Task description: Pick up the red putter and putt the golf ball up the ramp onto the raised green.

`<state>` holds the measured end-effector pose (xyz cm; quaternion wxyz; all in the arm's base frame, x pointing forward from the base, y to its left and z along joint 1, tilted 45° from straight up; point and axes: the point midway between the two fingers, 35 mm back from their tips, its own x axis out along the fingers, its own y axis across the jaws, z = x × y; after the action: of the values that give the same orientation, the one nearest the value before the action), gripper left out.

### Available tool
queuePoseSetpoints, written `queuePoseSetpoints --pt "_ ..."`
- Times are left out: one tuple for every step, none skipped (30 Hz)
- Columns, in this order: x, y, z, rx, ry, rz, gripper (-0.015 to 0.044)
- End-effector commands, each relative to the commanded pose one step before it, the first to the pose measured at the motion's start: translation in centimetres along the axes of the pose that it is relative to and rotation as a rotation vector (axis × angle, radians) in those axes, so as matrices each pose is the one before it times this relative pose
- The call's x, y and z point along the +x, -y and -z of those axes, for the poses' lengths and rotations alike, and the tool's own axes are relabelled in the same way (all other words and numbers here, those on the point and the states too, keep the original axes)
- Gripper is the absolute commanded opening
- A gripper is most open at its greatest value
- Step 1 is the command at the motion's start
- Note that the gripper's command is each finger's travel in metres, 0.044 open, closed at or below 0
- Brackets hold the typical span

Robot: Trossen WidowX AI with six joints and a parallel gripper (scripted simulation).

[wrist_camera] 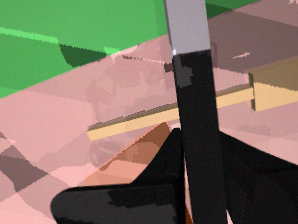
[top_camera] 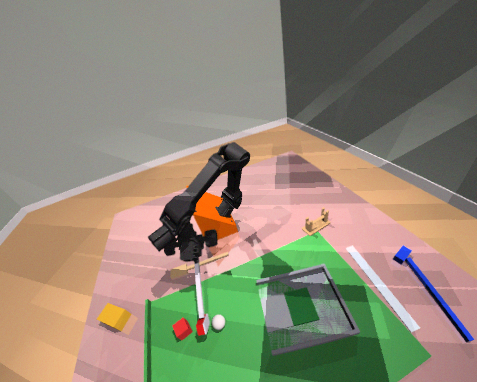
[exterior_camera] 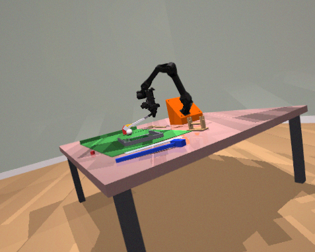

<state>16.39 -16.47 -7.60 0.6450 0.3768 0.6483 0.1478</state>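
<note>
With our gripper [top_camera: 196,256] clamped on the putter [top_camera: 200,295] — its red head just beside the ball [top_camera: 218,322] on the green mat [top_camera: 234,350] — we should stroke squarely and gently toward the raised green [top_camera: 297,306].
</note>
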Motion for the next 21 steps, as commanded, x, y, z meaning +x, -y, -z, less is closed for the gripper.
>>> queuePoseSetpoints --pt "0.776 -0.095 -0.035 0.0062 0.00557 -0.00500 0.0000" --pt "0.128 -0.005 0.006 0.0000 0.00000 -0.00006 0.0000" --pt "0.077 -0.003 0.004 0.0000 0.00000 -0.00004 0.0000" --pt "0.026 -0.001 0.001 0.0000 0.00000 -0.00001 0.0000" --pt "0.000 0.000 0.000 0.0000 0.00000 0.00000 0.0000" --pt "-0.296 0.054 0.068 -0.0061 -0.00717 0.00384 0.0000" --pt "0.000 0.000 0.000 0.0000 0.00000 0.00000 0.0000" --pt "0.000 0.000 0.000 0.0000 0.00000 0.00000 0.0000" --pt "0.000 0.000 0.000 0.0000 0.00000 0.00000 0.0000" --pt "0.000 0.000 0.000 0.0000 0.00000 0.00000 0.0000" --pt "0.000 0.000 0.000 0.0000 0.00000 0.00000 0.0000" --pt "0.000 0.000 0.000 0.0000 0.00000 0.00000 0.0000" --pt "0.000 0.000 0.000 0.0000 0.00000 0.00000 0.0000" --pt "0.000 0.000 0.000 0.0000 0.00000 0.00000 0.0000" --pt "0.015 0.064 -0.004 0.0003 0.00041 -0.00017 0.0000" --pt "0.033 0.136 -0.009 0.0007 0.00087 -0.00036 0.0000" --pt "0.041 0.168 -0.011 0.0009 0.00108 -0.00044 0.0000" --pt "0.054 0.216 -0.012 0.0011 0.00138 -0.00057 0.0000" --pt "0.070 0.272 -0.014 0.0014 0.00174 -0.00072 0.0000" --pt "0.057 0.217 -0.009 0.0011 0.00139 -0.00057 0.0000" --pt "0.020 0.075 -0.003 0.0004 0.00048 -0.00020 0.0000"
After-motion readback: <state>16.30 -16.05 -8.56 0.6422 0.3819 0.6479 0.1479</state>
